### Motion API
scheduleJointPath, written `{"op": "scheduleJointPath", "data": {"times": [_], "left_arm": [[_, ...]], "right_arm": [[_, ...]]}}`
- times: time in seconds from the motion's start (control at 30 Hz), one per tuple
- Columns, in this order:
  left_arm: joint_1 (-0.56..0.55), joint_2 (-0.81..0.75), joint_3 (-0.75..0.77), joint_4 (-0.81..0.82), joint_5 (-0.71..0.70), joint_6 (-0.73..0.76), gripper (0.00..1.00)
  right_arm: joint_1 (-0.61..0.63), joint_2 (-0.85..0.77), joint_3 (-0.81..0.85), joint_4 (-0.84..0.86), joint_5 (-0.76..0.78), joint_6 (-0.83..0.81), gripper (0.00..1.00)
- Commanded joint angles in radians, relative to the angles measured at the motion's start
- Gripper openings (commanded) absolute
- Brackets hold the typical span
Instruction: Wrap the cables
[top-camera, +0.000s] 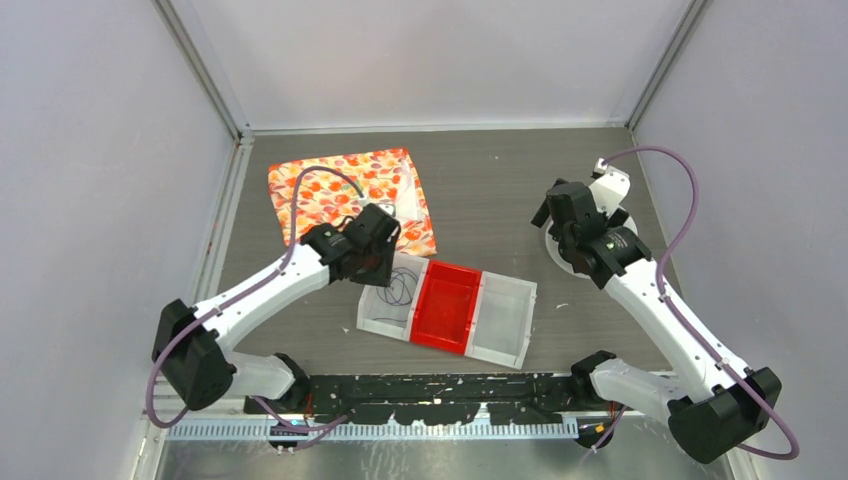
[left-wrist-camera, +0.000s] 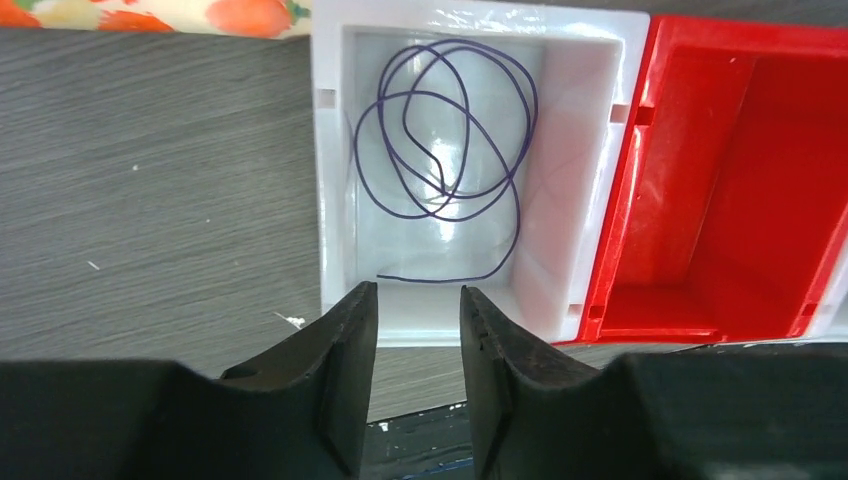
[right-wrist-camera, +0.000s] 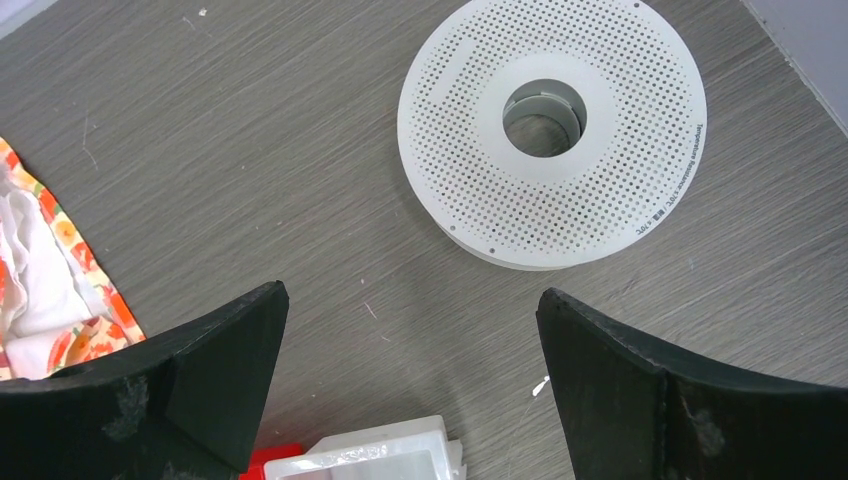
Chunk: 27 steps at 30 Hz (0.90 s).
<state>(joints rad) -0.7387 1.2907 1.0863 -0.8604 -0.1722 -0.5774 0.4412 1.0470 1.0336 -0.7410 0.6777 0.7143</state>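
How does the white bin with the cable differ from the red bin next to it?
The white bin holds the cable in loose loops; the red bin looks empty. The white bin lies straight ahead of the left claw; the red bin sits off to one side of it. Both are open-topped rectangular bins, set side by side.
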Motion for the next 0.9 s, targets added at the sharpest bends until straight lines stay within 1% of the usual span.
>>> {"op": "scheduleJointPath", "data": {"times": [0.0, 0.2, 0.47, 0.73, 0.87], "left_arm": [[-0.040, 0.049, 0.003, 0.052, -0.014, 0.000, 0.36], [-0.066, 0.141, 0.005, 0.105, 0.002, 0.010, 0.37], [-0.068, 0.260, 0.041, 0.127, -0.028, 0.046, 0.36], [-0.068, 0.338, 0.052, 0.148, -0.057, 0.042, 0.28], [-0.068, 0.357, 0.050, 0.152, -0.065, 0.041, 0.26]], "right_arm": [[0.001, -0.037, -0.008, 0.001, 0.021, 0.030, 1.00], [0.001, -0.047, -0.010, -0.010, 0.027, 0.034, 1.00], [0.001, -0.044, -0.001, -0.020, 0.028, 0.033, 1.00], [0.000, -0.044, 0.002, -0.024, 0.029, 0.031, 1.00], [-0.001, -0.045, 0.002, -0.026, 0.036, 0.025, 1.00]]}}
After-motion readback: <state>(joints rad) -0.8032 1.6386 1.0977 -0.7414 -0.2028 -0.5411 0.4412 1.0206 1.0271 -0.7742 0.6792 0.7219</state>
